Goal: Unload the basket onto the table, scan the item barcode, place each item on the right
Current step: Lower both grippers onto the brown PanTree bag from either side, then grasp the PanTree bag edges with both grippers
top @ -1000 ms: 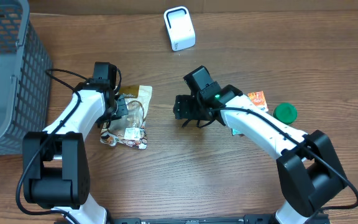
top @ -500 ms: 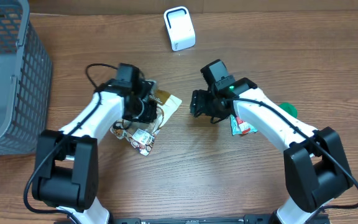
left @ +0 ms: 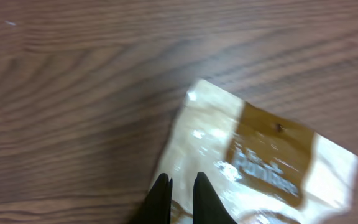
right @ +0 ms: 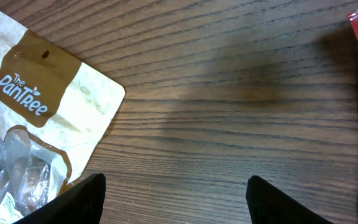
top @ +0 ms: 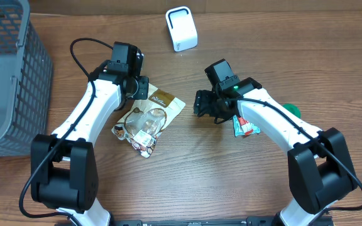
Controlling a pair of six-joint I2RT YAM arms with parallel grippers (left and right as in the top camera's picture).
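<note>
Progress is early. The tan-and-clear plastic snack pouch with the brown header [top: 149, 116] lies flat on the brown wooden table [top: 187, 182], well short of the white box-shaped scanner [top: 181, 28] at the far edge, so we judge that no scan has been made. The left gripper [left: 180, 186] sits at the pouch's upper left edge with its jaws drawn almost together; we cannot tell whether a fold of film is pinched between them. The right gripper [right: 176, 180] hangs just beside the pouch's right corner, jaws spread wide, only bare wood between them. A small white label near the pouch's lower end may carry the code, but it is too small to read. What is left, as we judge it, is nearly everything: lift the pouch, turn the code toward the scanner, hold it there. A red-and-green foil packet [top: 244, 125] lies under the right arm, a green round lid [top: 290, 111] sits beyond it, and a grey mesh basket [top: 36, 56] stands far left.
</note>
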